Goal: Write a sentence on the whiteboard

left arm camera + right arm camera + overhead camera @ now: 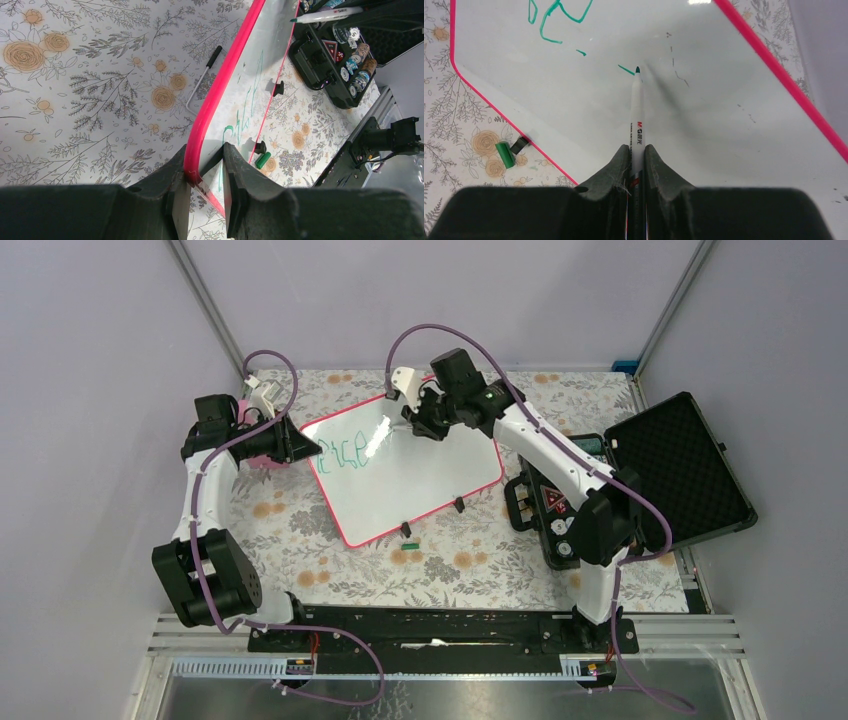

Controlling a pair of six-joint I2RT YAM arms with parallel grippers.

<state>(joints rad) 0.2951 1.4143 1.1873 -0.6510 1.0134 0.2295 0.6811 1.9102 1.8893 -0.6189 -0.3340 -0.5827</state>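
Two arms [200,510] at near worktop [290,530] edge, one green cap [504,154] just beside one pink-framed whiteboard [420,480] lying mid-worktop, one black case [680,465] to its right, left end effector [205,165] clenched on board frame, right end effector [637,150] grasping one marker [636,110], tip just off board near green sentence [345,455].

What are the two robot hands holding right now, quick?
Left gripper: closed on the whiteboard edge.
Right gripper: closed on the pen.
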